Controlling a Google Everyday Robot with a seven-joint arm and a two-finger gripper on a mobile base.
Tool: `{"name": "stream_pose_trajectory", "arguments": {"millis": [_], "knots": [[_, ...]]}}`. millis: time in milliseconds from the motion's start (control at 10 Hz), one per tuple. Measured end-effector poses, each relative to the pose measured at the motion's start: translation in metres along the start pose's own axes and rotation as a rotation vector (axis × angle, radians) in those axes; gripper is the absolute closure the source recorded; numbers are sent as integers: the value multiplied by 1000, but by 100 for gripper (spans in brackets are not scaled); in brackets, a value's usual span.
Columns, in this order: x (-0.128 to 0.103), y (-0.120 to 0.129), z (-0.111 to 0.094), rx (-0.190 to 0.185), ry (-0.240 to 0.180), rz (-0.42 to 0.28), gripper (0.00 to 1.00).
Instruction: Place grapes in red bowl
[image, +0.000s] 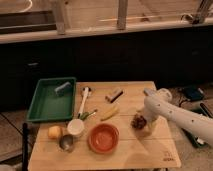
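Observation:
The grapes (138, 120), a small dark red-purple bunch, lie on the wooden table (125, 150) at its right side. My gripper (141, 123) is at the end of the white arm (172, 112) that reaches in from the right, and it sits right at the grapes. The red bowl (103, 138) stands on the table left of the grapes, near the front middle, and nothing shows inside it.
A green tray (52, 100) holds a small grey object at the back left. A white cup (75, 127), a grey metal cup (66, 142) and a yellow-orange fruit (54, 132) stand left of the bowl. A white utensil (84, 99), a banana (110, 114) and a small bar (114, 94) lie mid-table.

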Motion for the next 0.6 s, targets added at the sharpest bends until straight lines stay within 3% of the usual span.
{"name": "stream_pose_trajectory", "arguments": {"millis": [300,600], "knots": [[-1,-1,2,2,-5,3,29],[0,1,2,1,-6,5,48]]}}
